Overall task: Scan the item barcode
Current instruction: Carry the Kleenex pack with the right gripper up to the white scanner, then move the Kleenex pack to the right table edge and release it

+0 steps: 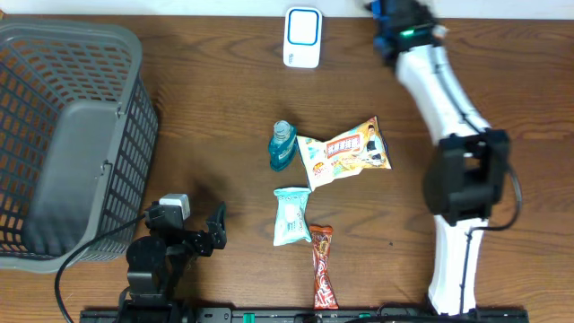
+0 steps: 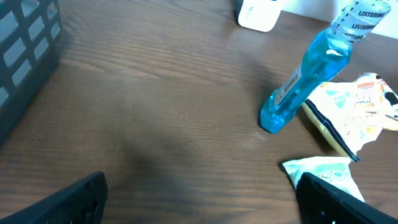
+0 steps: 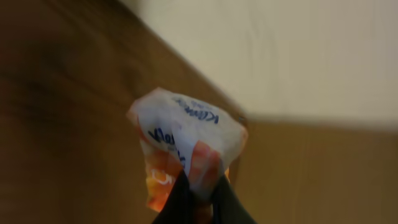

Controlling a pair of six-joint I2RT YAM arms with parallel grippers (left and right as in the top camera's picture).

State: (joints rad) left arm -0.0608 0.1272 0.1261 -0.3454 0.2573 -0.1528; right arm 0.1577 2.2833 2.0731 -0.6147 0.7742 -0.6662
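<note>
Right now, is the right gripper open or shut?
Shut. The right gripper pinches the lower edge of a crumpled white and orange packet; its dark fingers meet there in the wrist view.

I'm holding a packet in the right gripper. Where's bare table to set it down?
Widest bare wood for the packet lies on the right side of the table, right of the snack bag. Another patch sits between the basket and the bottle. Crowded: bottle, snack bag, tissue pack and bar cluster mid-table.
</note>
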